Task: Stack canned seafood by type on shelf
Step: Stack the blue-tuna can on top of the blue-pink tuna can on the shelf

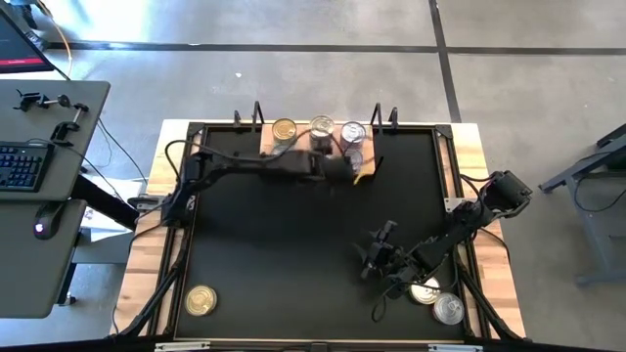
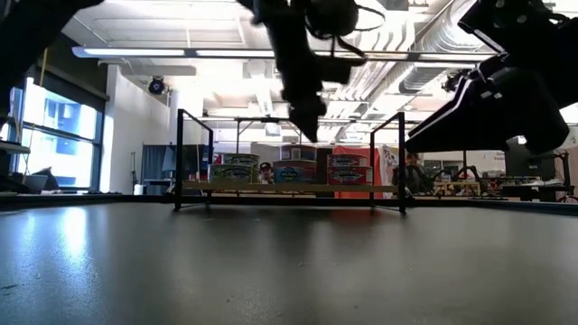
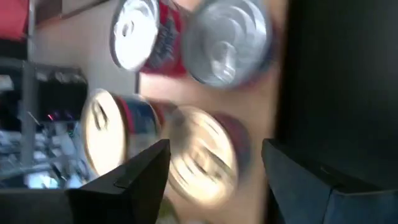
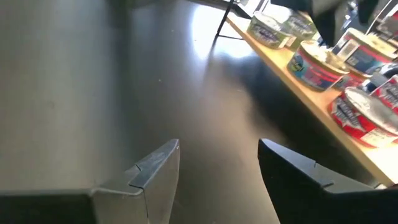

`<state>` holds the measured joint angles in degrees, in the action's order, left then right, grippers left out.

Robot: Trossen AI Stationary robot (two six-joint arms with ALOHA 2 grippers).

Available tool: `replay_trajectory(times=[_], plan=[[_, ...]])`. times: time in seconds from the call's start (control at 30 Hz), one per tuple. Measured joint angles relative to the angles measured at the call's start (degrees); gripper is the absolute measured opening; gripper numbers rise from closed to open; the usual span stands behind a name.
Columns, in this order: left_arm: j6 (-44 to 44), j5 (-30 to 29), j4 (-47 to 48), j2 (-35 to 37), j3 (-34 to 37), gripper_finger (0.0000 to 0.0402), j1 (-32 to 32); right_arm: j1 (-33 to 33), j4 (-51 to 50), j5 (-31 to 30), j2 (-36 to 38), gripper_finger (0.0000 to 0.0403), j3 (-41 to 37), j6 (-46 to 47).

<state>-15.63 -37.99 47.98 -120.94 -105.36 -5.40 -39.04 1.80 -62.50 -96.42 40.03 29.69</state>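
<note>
The wooden shelf [image 1: 303, 145] stands at the table's far edge, with several tins of canned seafood [image 1: 321, 127] on it, silver and gold lids up. In the low view the tins [image 2: 298, 171] sit in a row on the board [image 2: 289, 188]. My left gripper [image 3: 214, 168] hovers open above the shelf's middle, over a gold-lidded tin [image 3: 202, 155] and touching nothing. My right gripper [image 4: 217, 168] stands open over bare table at the near right [image 1: 372, 256], with nothing between its fingers.
One gold-lidded tin [image 1: 201, 300] lies alone at the table's near left corner. Two more tins [image 1: 437, 300] sit at the near right, beside my right arm. The black tabletop [image 1: 284, 244] lies bare between the shelf and these tins.
</note>
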Motion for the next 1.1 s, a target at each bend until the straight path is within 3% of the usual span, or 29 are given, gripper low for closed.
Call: replay_trajectory(times=[0.13, 0.3, 0.5, 0.63, 0.8, 0.97, 1.1], plan=[[9.14, -1.96, 1.84, 5.52, 6.96, 0.0227, 6.27, -0.01, -0.07, 0.64, 0.0, 0.0208, 0.0, 1.34], [12.72, -4.36, -12.73, 16.41, 26.83, 0.0204, 13.97, -0.01, 0.14, 3.36, 0.0, 0.0208, -0.02, 3.42], [20.53, -4.14, -29.03, 29.39, 50.29, 0.0189, 22.97, -0.01, 2.22, 14.32, 0.64, 0.0208, 0.11, 7.52], [27.11, -4.43, -35.61, 35.63, 59.39, 0.0186, 28.39, -0.17, -1.26, 24.46, 3.13, 0.0208, 4.3, 10.62], [31.51, -6.97, -40.51, 39.37, 65.38, 0.0186, 32.13, -2.44, -21.72, 38.88, 5.07, 0.0208, 15.45, 19.49], [33.94, -8.82, -43.9, 39.15, 68.82, 0.0186, 33.02, -7.09, -52.92, 50.64, 3.7, 0.0193, 27.36, 44.46], [34.56, -8.92, -47.28, 38.0, 71.46, 0.0186, 33.02, -12.78, -62.25, 58.62, 3.63, 0.0168, 29.9, 64.83]])
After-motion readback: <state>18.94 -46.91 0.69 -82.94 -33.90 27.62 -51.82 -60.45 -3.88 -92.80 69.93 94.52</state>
